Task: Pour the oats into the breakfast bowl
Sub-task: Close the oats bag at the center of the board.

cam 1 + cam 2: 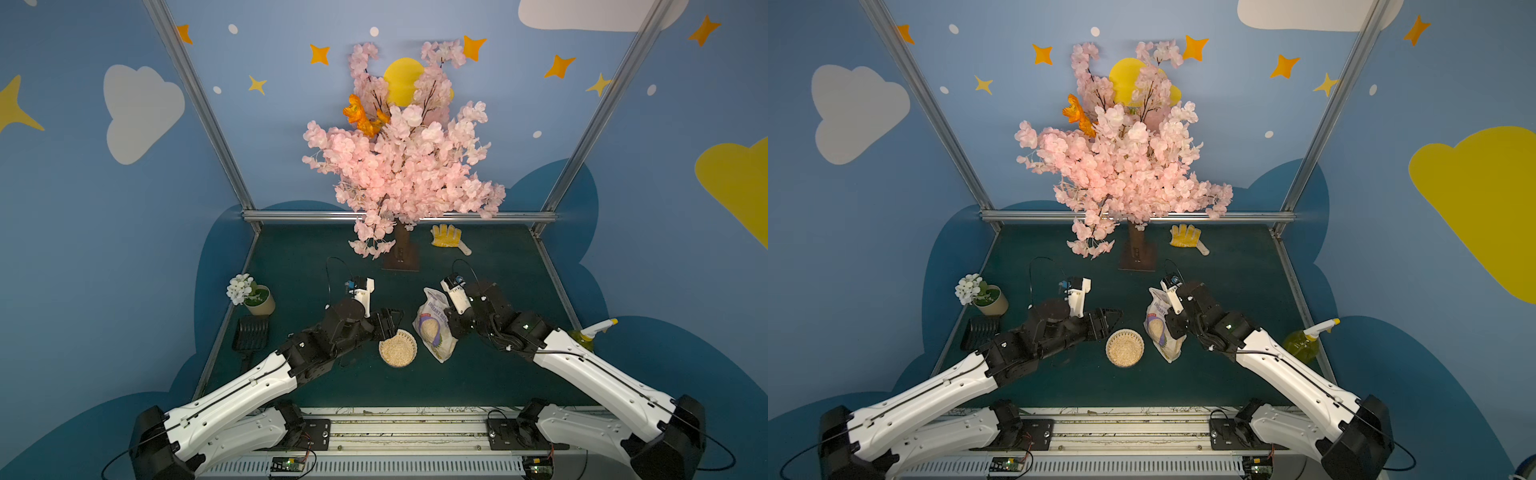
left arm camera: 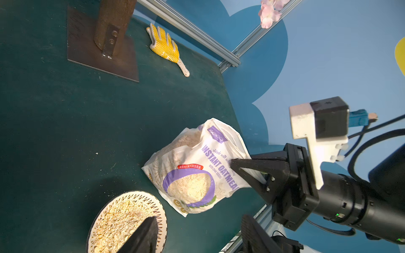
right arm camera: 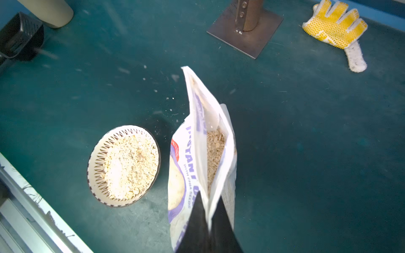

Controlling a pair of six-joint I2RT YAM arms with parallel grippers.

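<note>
The white, purple-printed oats bag stands open beside the flake-filled, lattice-sided breakfast bowl. The right claw pinches the bag's edge; the left claw gapes empty.

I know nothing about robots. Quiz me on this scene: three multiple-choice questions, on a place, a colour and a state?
1. Where on the table does the yellow glove lie?
A) front edge
B) at the back, near the tree base
C) far left corner

2. What colour is the big lettering on the oats bag?
A) green
B) black
C) purple

3. The right end effector is:
A) shut on the bag's edge
B) wide open
C) out of sight

Answers: B, it lies beside the tree base; C, the lettering is purple; A, its jaws pinch the bag.
</note>
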